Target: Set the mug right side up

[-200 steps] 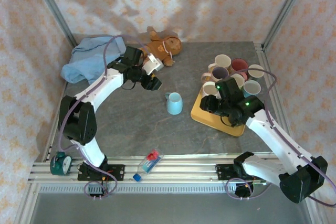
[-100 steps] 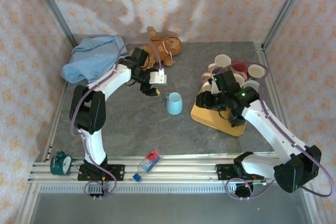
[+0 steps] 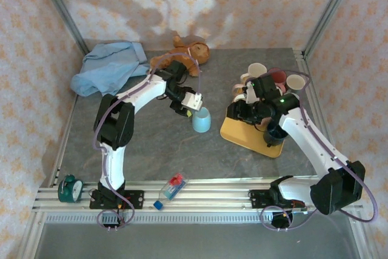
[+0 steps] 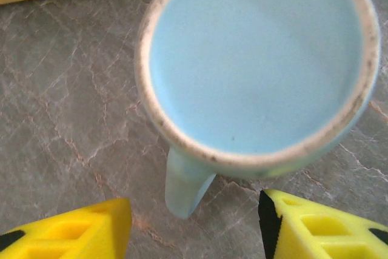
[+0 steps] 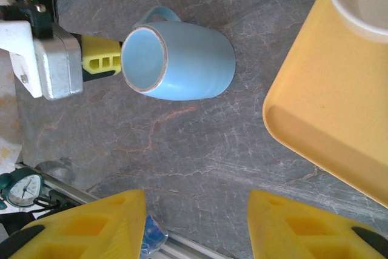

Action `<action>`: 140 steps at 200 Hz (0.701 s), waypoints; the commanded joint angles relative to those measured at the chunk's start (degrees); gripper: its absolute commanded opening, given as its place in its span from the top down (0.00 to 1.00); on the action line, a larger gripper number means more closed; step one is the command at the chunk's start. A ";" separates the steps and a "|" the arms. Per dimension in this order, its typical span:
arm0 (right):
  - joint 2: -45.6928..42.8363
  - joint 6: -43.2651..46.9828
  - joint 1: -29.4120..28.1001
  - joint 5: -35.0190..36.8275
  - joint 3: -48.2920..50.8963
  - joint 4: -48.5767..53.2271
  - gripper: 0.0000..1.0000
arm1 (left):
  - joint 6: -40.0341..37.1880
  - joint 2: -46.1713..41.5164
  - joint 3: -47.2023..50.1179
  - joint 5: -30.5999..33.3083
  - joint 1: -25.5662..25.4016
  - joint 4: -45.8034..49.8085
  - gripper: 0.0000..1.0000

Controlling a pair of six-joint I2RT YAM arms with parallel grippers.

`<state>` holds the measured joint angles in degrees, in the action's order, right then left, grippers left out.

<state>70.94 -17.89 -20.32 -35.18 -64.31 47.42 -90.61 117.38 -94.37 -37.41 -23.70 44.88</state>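
From above, the blue mug (image 3: 202, 121) stands inverted on the surface (image 3: 151, 144) just beside the yellow tray (image 3: 242, 136); at the left wrist, the left fingers (image 4: 66, 235) stand wide, flanking its handle (image 4: 185, 189) without touching it; in the right wrist view, the right fingers (image 5: 91, 225) hover apart, empty; pinching the handle alone could let the mug swing or slip.

Left arm (image 3: 138, 93) stretches forward and inward from its base, its wrist bent so that the left tool (image 3: 193, 106) points steeply downward. The wrist view shows its yellow fingers (image 4: 66, 232) spread well apart, jaws open and gripping nothing. Right arm (image 3: 312, 147) rises from its base, folds at the elbow and reaches inward toward its partner. The right tool (image 3: 238, 112) is angled downward, and its own yellow fingers (image 5: 91, 228) also stand wide and unloaded. The two tools hang near each other, not touching.
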 commanded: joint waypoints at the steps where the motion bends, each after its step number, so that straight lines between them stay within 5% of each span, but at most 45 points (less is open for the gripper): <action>1: -0.77 1.01 0.60 -1.29 -1.34 1.67 0.52 | -3.44 0.63 -2.80 1.62 -0.27 4.11 0.45; 140: 0.86 1.02 1.01 -1.73 -1.08 1.88 0.53 | -8.98 6.26 -8.18 2.34 -1.84 9.42 0.44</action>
<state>71.11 -17.87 -19.66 -36.47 -64.31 48.03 -97.54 123.20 -100.36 -35.48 -24.58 50.78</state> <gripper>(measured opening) 0.474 0.564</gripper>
